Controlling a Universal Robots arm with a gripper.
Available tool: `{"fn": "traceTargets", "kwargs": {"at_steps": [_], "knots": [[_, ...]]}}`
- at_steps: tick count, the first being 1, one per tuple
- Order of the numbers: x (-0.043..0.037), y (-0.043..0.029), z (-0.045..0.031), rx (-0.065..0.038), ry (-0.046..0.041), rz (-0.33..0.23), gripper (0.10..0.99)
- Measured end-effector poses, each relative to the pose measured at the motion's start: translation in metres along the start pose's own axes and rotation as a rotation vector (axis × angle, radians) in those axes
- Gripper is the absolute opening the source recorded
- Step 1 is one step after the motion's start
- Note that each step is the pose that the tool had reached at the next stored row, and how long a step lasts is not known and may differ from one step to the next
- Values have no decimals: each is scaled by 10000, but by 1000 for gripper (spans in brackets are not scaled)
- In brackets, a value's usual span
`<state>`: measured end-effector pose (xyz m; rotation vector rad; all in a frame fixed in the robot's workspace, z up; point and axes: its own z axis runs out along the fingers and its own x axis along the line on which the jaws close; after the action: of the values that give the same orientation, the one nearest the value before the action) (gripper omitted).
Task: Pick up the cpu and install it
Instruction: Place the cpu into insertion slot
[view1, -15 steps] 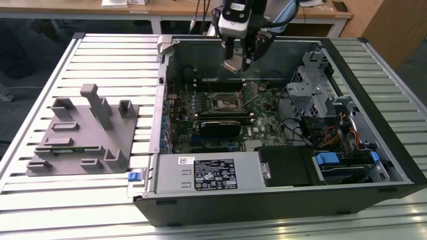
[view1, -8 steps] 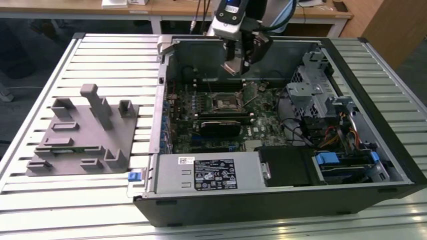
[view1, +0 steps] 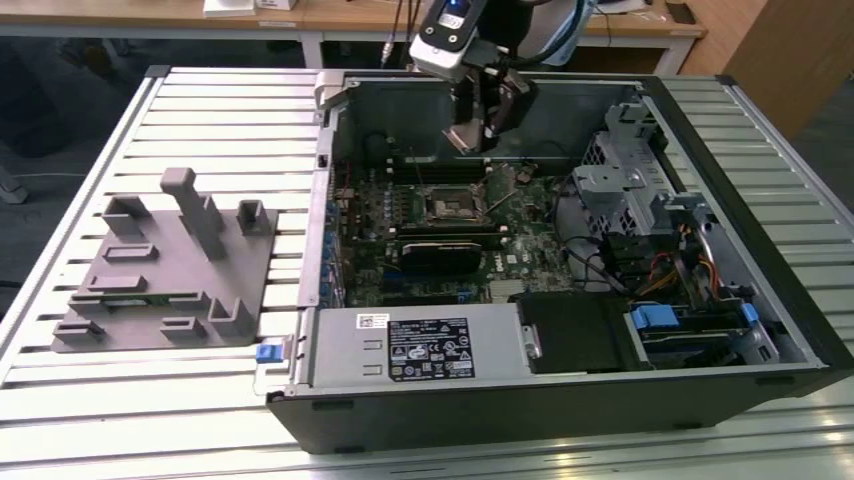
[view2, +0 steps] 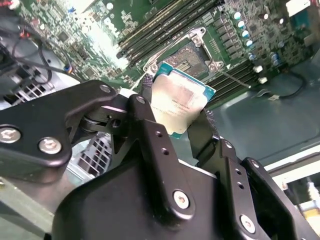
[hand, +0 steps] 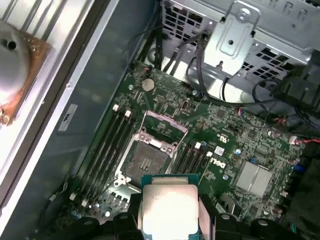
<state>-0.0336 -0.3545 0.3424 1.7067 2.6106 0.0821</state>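
My gripper (view1: 470, 138) hangs inside the open computer case (view1: 561, 400), above the motherboard (view1: 400, 250), shut on the cpu (view2: 177, 102), a thin square chip with a pale silvery top and a green edge. In both wrist views the black fingers (view2: 150, 135) clamp the chip's two sides. The cpu (hand: 170, 210) is in the air just short of the open dark socket (hand: 145, 162) with its raised metal frame. In the exterior view the socket (view1: 451, 205) lies below and slightly in front of the gripper.
A grey plastic fixture (view1: 160, 270) stands on the slatted table at the exterior view's left. Inside the case are memory slots (hand: 102, 150), a metal drive cage (view1: 641, 175) with cables, a power supply (view1: 414, 345) and a black module (view1: 454, 255).
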Motion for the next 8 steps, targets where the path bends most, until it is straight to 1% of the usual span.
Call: {"fn": "traceTargets", "kwargs": {"at_steps": [8], "knots": [[4,0,37,-12,-65,1146,533]]}}
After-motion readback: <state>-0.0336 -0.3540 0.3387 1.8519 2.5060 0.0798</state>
